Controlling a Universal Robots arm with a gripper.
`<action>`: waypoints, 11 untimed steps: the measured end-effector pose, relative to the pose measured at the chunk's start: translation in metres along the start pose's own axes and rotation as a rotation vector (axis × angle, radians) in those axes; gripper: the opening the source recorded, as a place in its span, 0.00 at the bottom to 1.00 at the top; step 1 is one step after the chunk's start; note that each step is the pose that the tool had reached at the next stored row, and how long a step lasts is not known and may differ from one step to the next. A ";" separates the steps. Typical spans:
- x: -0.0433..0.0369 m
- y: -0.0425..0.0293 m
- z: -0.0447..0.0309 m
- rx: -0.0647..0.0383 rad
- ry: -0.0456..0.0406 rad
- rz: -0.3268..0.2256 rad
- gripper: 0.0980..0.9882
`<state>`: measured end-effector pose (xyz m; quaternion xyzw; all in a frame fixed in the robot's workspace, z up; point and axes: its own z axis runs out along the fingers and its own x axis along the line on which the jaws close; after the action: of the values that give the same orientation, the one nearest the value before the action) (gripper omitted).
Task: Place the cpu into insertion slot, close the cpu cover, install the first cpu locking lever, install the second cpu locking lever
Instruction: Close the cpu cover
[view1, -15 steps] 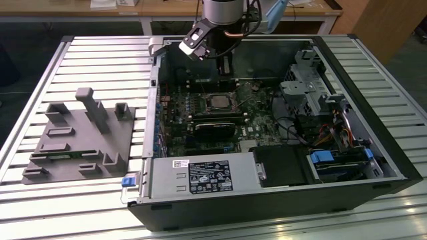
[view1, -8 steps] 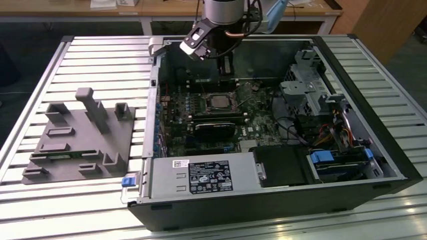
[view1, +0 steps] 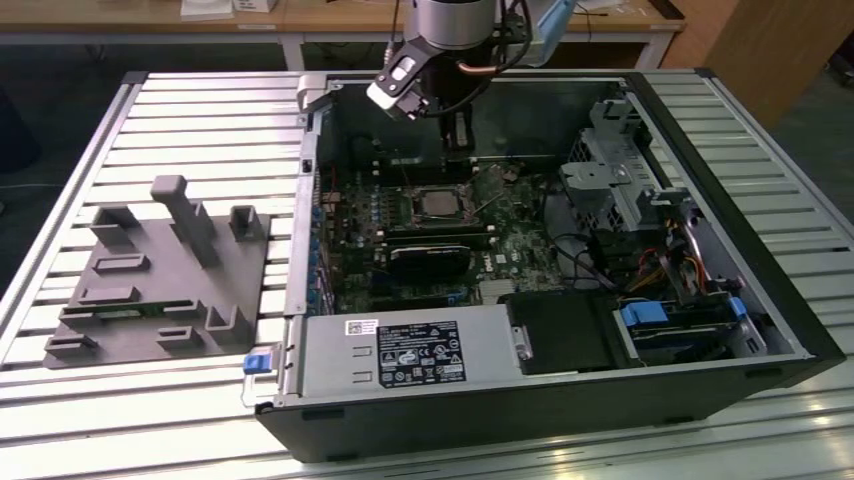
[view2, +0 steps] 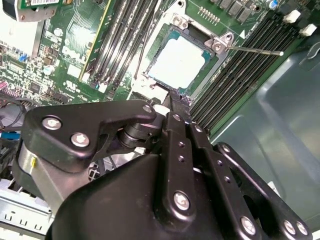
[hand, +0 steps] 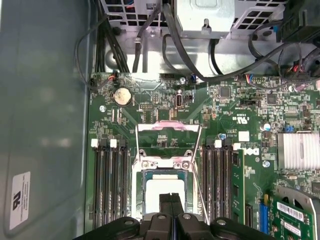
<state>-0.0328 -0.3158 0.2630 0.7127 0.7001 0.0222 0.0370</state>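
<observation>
The cpu (hand: 165, 186) sits in the insertion slot (hand: 140, 175). The cpu cover (hand: 168, 126) is swung open, lying just beyond the slot. The tool (hand: 170, 199) hangs over the slot's edge, clenched and grasping nothing.

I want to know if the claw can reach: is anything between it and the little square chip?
Nothing visible. The gripper hangs right over the cpu, which lies bare in the insertion slot.
</observation>
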 end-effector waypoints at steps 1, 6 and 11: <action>0.0000 0.0009 0.0001 0.000 0.0000 0.000 0.01; 0.0001 0.0060 0.0005 0.000 0.0000 0.000 0.01; 0.0002 0.0133 0.0011 0.000 -0.0001 0.000 0.01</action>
<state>-0.0194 -0.3158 0.2631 0.7127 0.7002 0.0222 0.0370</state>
